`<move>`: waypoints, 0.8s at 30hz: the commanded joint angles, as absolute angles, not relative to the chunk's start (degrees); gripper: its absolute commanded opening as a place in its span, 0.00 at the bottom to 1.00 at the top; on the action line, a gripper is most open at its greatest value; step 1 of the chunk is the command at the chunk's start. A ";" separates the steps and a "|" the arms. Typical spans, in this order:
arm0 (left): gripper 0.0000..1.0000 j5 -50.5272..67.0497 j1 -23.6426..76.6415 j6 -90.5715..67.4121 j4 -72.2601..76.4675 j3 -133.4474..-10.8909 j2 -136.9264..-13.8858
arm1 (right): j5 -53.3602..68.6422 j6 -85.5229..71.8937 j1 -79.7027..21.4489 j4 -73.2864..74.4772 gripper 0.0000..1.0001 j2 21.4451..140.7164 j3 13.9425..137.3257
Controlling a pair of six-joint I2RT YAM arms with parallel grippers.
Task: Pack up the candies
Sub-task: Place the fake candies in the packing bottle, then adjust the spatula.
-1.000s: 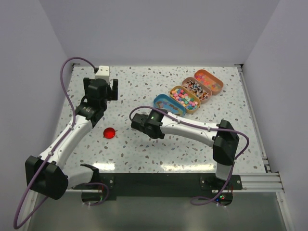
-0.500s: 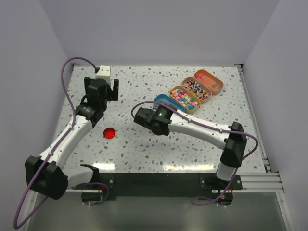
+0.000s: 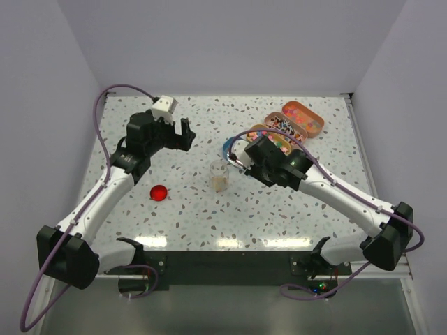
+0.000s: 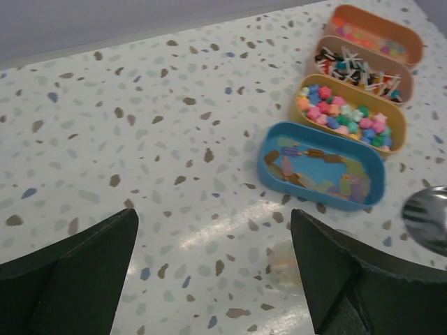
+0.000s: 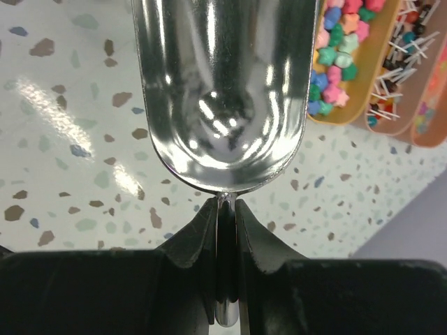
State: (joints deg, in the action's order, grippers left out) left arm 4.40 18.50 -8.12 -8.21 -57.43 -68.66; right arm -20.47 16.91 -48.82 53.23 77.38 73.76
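The candies (image 4: 346, 115) lie in a row of oval tins at the back right, mixed colours in the yellow tin (image 5: 334, 56). A blue tin (image 4: 269, 150) holds flat pieces. A clear jar (image 3: 219, 176) with a few beige sweets in its bottom stands mid-table, faint in the left wrist view (image 4: 286, 262). My right gripper (image 5: 225, 209) is shut on the handle of the silver scoop (image 5: 223, 84), which is empty and held above the table between the jar and the blue tin (image 3: 228, 145). My left gripper (image 4: 213, 230) is open and empty, above the table left of the jar (image 3: 183, 134).
A red round lid (image 3: 159, 192) lies on the table at the left of the jar. The pinkish tin of dark and white sticks (image 3: 285, 125) and the orange tin (image 3: 304, 115) stand furthest back. Walls close the table at the back and both sides.
My right gripper has turned with the scoop, almost in place, uncovering the jar. My left gripper has turned right toward the middle of the table.
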 commanded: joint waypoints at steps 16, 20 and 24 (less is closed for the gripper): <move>0.76 40.96 23.02 -22.32 -5.09 -66.88 -80.68 | 2.54 17.40 -40.96 29.89 0.00 67.94 60.12; 0.72 40.78 24.08 -22.59 -6.33 -67.85 -83.23 | 4.48 17.14 -40.25 28.57 0.00 66.97 58.63; 0.67 40.34 24.17 -23.03 -6.59 -68.29 -84.55 | 5.89 16.96 -39.90 27.34 0.00 66.27 57.83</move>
